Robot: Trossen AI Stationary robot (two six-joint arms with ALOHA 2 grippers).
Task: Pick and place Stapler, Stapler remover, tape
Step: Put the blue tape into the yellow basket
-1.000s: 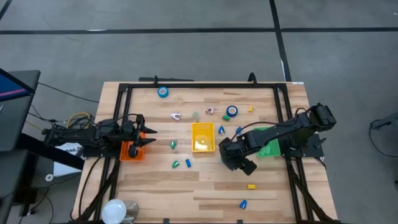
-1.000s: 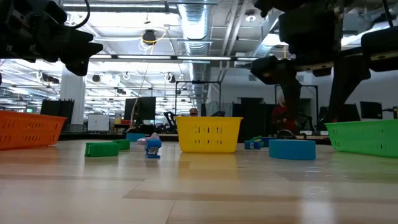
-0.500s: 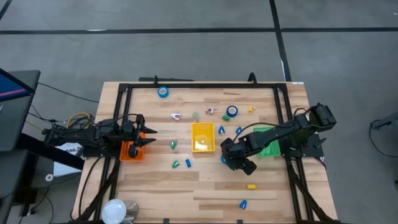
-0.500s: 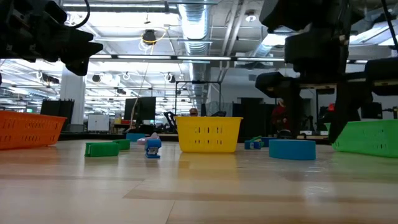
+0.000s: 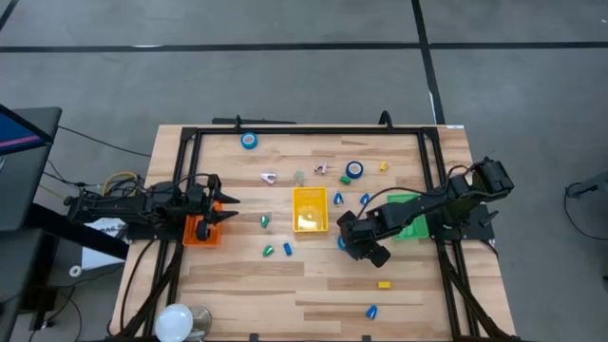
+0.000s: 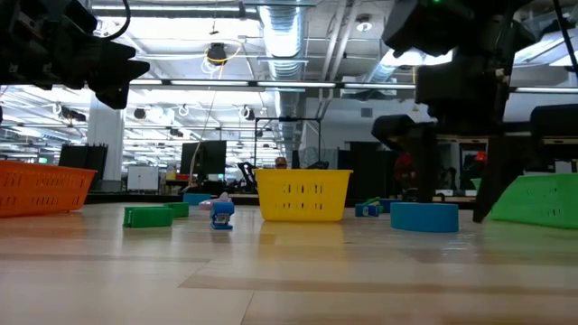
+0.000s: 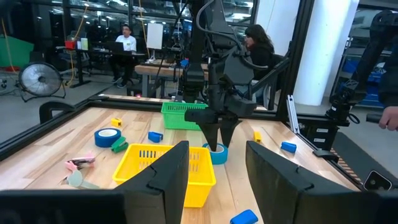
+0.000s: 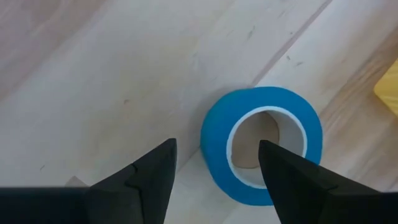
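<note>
One round blue tape roll [image 8: 261, 144], pale wooden table [image 8: 93, 74], right claw [image 8: 214, 163] spread above

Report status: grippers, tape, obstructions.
Right gripper open, poised over tape roll, not gripping. Left gripper open, waiting above orange basket. Yellow basket close beside; nothing blocking.

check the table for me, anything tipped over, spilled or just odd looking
Nothing looks spilled or damaged. Small items lie scattered loose around the yellow bin, which seems to be the sorting setup. The right gripper hangs open just above a flat blue tape roll; the left gripper waits open over the orange bin.
</note>
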